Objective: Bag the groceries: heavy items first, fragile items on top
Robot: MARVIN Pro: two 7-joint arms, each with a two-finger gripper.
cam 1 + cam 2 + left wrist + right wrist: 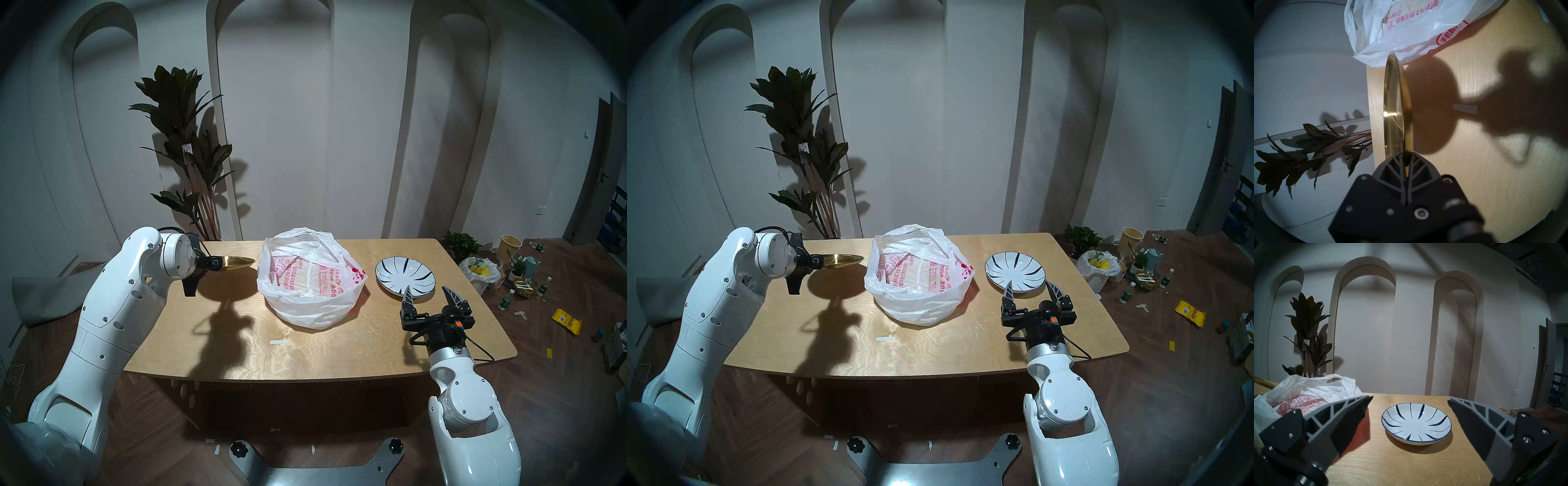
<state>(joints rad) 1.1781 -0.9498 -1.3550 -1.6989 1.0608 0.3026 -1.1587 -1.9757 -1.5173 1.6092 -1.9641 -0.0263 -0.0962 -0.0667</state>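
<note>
Gold tray level, toward bag

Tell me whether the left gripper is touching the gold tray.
Touching. In the left wrist view the left gripper is shut on the rim of the gold tray.

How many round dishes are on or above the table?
2. The gold tray hangs off the table in the left gripper; the striped plate lies right of the bag.

White walls carry three tall arched recesses, and a dark-leaved plant stands behind the pale wood table. The floor is dark herringbone wood, strewn at right with bottles, pots and what may be a yellow packet. Light is dim, with hard shadows.
</note>
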